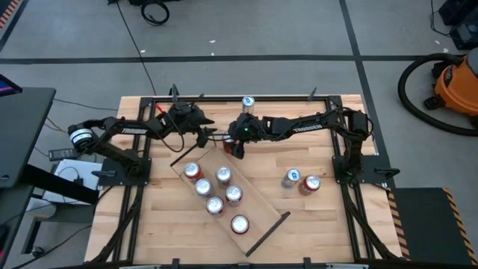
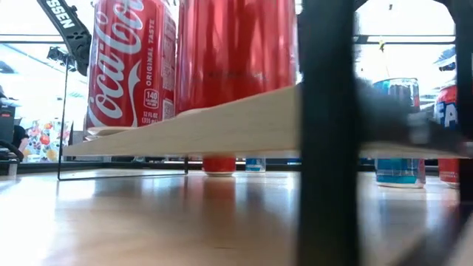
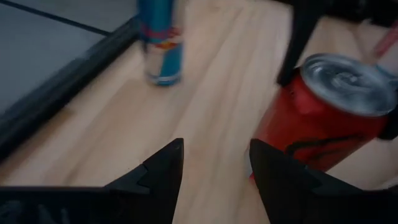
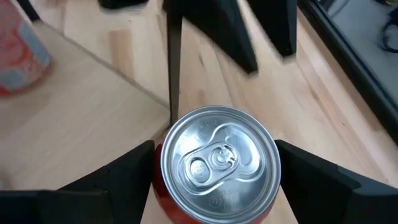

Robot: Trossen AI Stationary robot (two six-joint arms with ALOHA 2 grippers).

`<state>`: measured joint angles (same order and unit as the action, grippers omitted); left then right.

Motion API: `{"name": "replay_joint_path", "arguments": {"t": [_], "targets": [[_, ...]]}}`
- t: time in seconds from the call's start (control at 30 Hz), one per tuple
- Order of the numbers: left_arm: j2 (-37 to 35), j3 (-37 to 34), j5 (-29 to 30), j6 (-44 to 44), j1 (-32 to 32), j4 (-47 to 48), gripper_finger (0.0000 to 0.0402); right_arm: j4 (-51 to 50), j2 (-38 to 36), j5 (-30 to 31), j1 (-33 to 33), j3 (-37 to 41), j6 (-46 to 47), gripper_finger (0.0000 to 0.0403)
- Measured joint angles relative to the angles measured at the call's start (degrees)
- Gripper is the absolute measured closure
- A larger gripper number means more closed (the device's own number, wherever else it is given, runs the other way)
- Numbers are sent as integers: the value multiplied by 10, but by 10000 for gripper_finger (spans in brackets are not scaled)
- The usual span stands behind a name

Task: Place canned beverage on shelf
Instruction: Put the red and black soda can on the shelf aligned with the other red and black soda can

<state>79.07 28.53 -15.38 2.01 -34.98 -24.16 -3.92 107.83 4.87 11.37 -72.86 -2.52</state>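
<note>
A red can [image 4: 217, 163] stands upright by the far end of the shelf [image 1: 254, 202], a pale plank lying slantwise on the table with a black rod [image 4: 172, 62] at its end. My right gripper [image 1: 236, 146] is shut on this can. Several cans [image 1: 224, 176] stand on the plank. My left gripper [image 3: 214, 168] is open and empty just left of the red can [image 3: 323, 118], over the table. In the low view the can's base [image 2: 219, 165] shows behind the plank, seemingly on the table. My right gripper pinches the red can between its two fingers, one on each side of the can's wall near its top rim [image 4: 163, 163]. The fingers come from above, pointing down. The can stays upright, with its silver lid up.
A slim blue can [image 1: 248, 102] stands at the far edge, and it also shows in the left wrist view [image 3: 161, 43]. A blue can [image 1: 291, 177] and a red can [image 1: 310, 184] stand to the right of the shelf. A black frame [image 1: 224, 97] rims the table.
</note>
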Motion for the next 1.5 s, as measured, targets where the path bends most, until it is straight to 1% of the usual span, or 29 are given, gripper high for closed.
{"name": "replay_joint_path", "arguments": {"t": [0.13, 0.3, 0.4, 0.67, 0.8, 0.9, 0.97, 1.07, 1.23, 1.33, 1.4, 1.5], "targets": [[-27, 0, 52, 12, -4, 21, 207, -21, -16, 26, 1, 2, -9, 88], [-28, 0, 53, 10, 8, 29, 207, -31, -39, 31, 0, 1, -17, 88], [-29, 1, 69, 20, 15, 42, 207, -57, -57, 32, 0, 2, -17, 88], [-32, 4, 87, 42, 16, 55, 207, -85, -110, 38, -8, 1, -16, 88], [-32, 4, 102, 80, 16, 63, 207, -96, -137, 52, -16, 1, -16, 88], [-32, 4, 132, 109, 24, 75, 207, -114, -152, 62, -22, 1, -16, 88], [-31, 4, 163, 125, 30, 79, 207, -122, -164, 63, -27, 1, -15, 88], [-31, 4, 236, 134, 37, 83, 207, -126, -185, 61, -36, 1, -6, 88], [-33, 4, 411, 137, 51, 87, 207, -157, -210, 61, -57, 1, 7, 88], [-46, 3, 496, 137, 63, 90, 207, -178, -226, 60, -73, 1, 28, 88], [-65, 3, 525, 137, 70, 102, 207, -198, -232, 55, -84, 1, 43, 88], [-99, 3, 533, 139, 78, 107, 207, -224, -239, 44, -101, 1, 75, 88]]}}
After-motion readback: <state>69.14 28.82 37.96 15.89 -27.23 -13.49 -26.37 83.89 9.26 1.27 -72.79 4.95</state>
